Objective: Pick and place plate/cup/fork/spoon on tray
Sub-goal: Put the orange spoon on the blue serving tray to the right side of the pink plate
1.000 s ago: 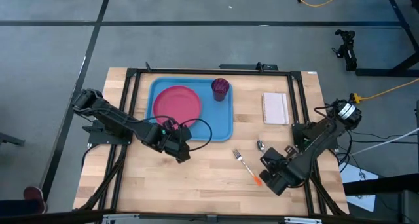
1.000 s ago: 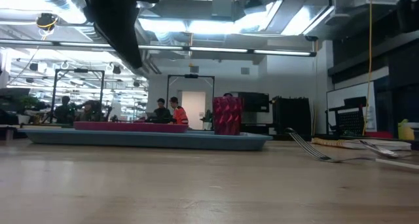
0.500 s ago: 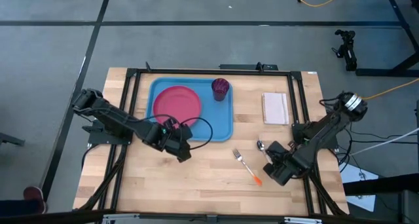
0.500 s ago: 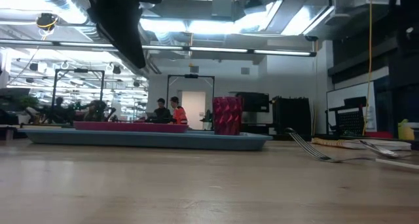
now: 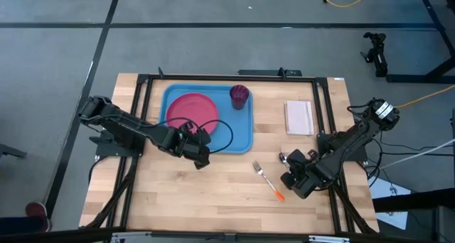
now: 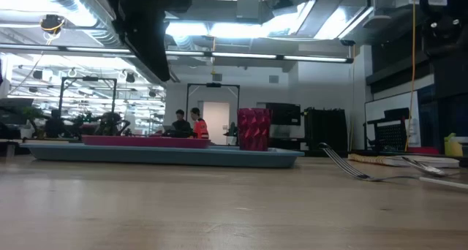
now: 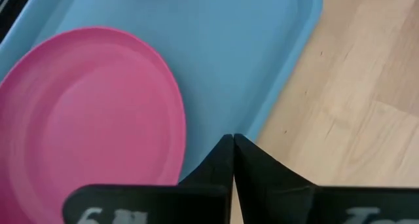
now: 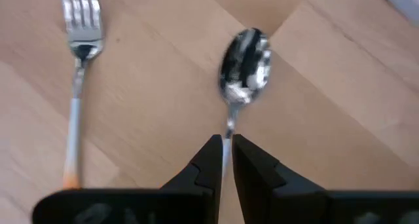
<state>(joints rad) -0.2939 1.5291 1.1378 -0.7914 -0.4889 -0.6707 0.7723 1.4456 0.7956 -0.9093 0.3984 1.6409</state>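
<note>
The pink plate (image 5: pixel 190 111) and the maroon cup (image 5: pixel 239 96) stand on the light-blue tray (image 5: pixel 242 140) at the table's far left. Right of the tray, on the bare wood, the fork (image 5: pixel 266 177) lies flat with its orange end toward the near edge. The spoon (image 5: pixel 282 158) is beside it, bowl toward the far edge. My right gripper (image 8: pixel 224 142) is shut above the spoon behind the bowl and hides the rest of the handle. My left gripper (image 7: pixel 232 139) hangs shut over the tray's near right edge, holding nothing. My right gripper hovers over the spoon's thin shaft (image 8: pixel 228 122), just behind the bowl, with nothing between its two fingers. The fingers slant steeply down from the table's near right and lie over the spoon. The bowl (image 8: pixel 245 65) points away from them. The spoon lies on the wood.
A small white pad (image 5: pixel 299 117) lies at the far right, beyond the spoon. Black frame bars (image 5: pixel 320 115) run along the table's edges, and a cable loop (image 5: pixel 224 140) trails from the left arm over the tray. Bare wood stretches along the near side.
My right gripper has drawn back from the fork's orange end toward the far edge, over the spoon's handle, and has tipped steeper. The spoon's bowl and the fork stay where they were. My left gripper has drifted a little toward the table's far edge.
</note>
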